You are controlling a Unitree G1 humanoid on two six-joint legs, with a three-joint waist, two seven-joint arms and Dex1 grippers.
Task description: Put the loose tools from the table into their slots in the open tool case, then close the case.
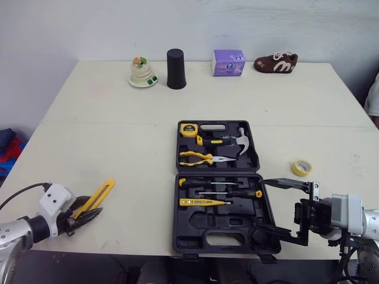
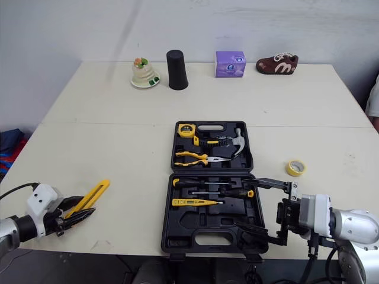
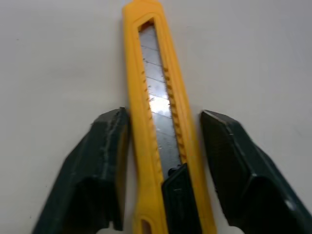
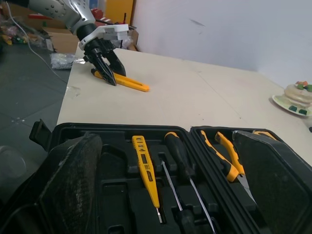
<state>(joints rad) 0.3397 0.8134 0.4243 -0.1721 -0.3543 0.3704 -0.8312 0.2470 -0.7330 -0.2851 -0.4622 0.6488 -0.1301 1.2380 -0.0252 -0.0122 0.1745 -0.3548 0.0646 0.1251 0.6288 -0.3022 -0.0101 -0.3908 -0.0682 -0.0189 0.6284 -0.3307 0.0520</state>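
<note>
The black tool case lies open at the table's front centre. Its far half holds a tape measure, a hammer and pliers. Its near half holds two screwdrivers and a yellow test pen, with bare slots in front. A yellow utility knife lies flat on the table at the front left. My left gripper is open, its fingers on either side of the knife's near end. My right gripper stands open over the case's right edge, holding nothing.
A yellow tape roll lies right of the case. Along the far edge stand a small plate with a cake-like ornament, a black cup, a purple box and a brown shoe. A person's sleeve shows at the right.
</note>
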